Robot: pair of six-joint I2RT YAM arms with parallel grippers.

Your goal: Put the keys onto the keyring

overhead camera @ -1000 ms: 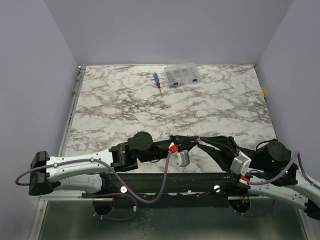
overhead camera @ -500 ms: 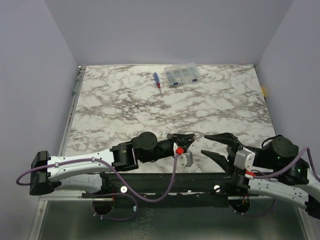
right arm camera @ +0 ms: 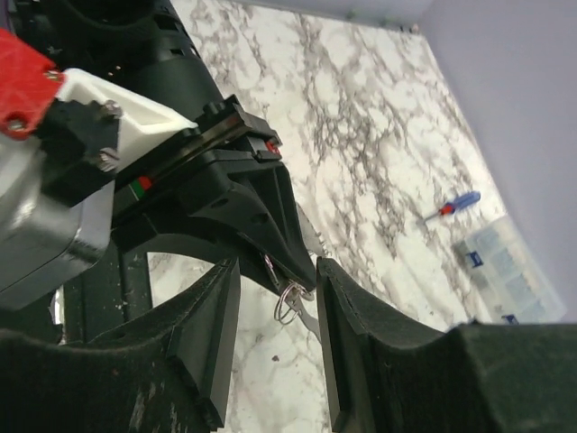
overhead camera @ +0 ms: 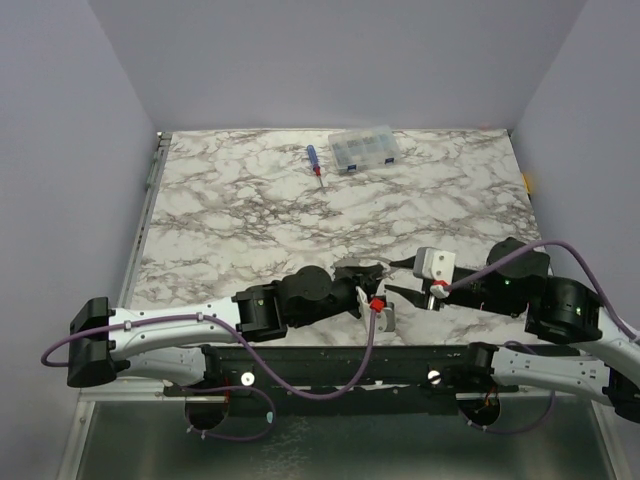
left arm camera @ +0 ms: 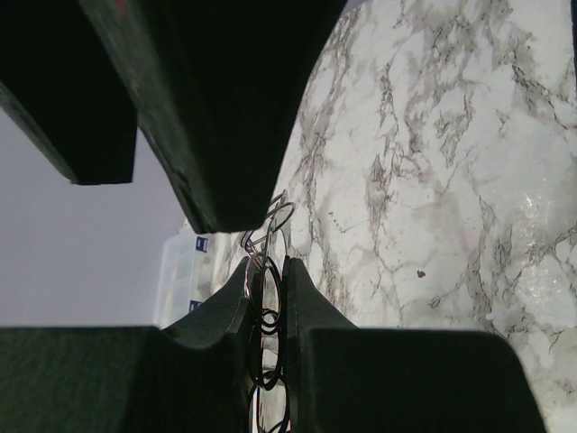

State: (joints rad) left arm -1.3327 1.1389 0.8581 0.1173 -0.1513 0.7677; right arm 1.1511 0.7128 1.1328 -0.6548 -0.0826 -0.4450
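Observation:
My left gripper point(overhead camera: 366, 273) is shut on the keyring point(left arm camera: 267, 290), a chain of thin linked metal rings pinched edge-on between its pads; more silver rings point(left arm camera: 273, 219) stick out past the tips. In the right wrist view a small silver ring point(right arm camera: 290, 302) and a toothed silver key blade point(right arm camera: 306, 236) hang at the left gripper's tip. My right gripper point(overhead camera: 393, 279) is open and its two fingers point(right arm camera: 213, 336) stand on either side of that tip and ring without touching them. No coloured key heads show.
A blue-and-red-handled screwdriver point(overhead camera: 314, 160) and a clear plastic compartment box point(overhead camera: 364, 149) lie at the far edge of the marble table point(overhead camera: 230, 210). Both also show in the right wrist view, the screwdriver point(right arm camera: 451, 206) and the box point(right arm camera: 509, 271). Grey walls surround the table.
The right arm has turned its gripper, bringing its open jaws around the left gripper's tip. The left gripper has moved down, still shut on the rings.

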